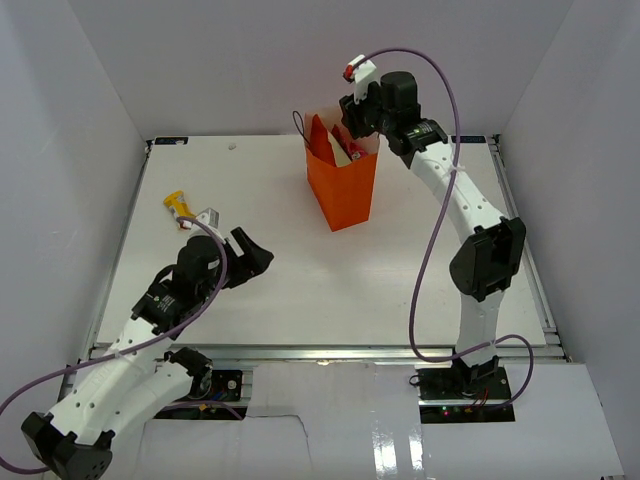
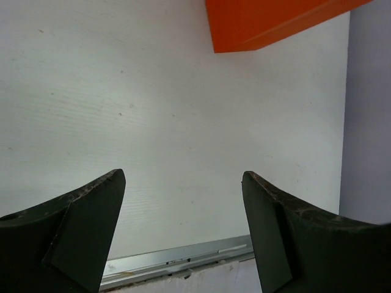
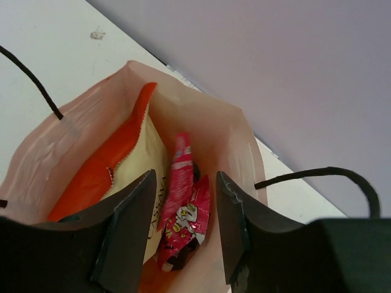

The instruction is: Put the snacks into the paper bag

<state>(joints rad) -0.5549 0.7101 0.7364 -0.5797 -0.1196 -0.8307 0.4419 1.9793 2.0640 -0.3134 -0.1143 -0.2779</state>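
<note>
The orange paper bag (image 1: 342,187) stands upright at the back middle of the table. My right gripper (image 1: 352,122) hovers over its mouth, open and empty. In the right wrist view the gripper (image 3: 186,183) looks down into the bag (image 3: 232,140). Inside lie the cream-and-orange chip bag (image 3: 131,162) and pink packets (image 3: 183,213). A small yellow packet (image 1: 178,205) lies on the table at the left. My left gripper (image 1: 255,258) is open and empty, high over the table to the right of the yellow packet. In the left wrist view (image 2: 183,183) only the bag's orange corner (image 2: 269,21) shows.
White walls enclose the table on the left, back and right. A metal rail (image 2: 183,259) runs along the table's near edge. The bag's black cord handles (image 3: 317,174) stick out at its rim.
</note>
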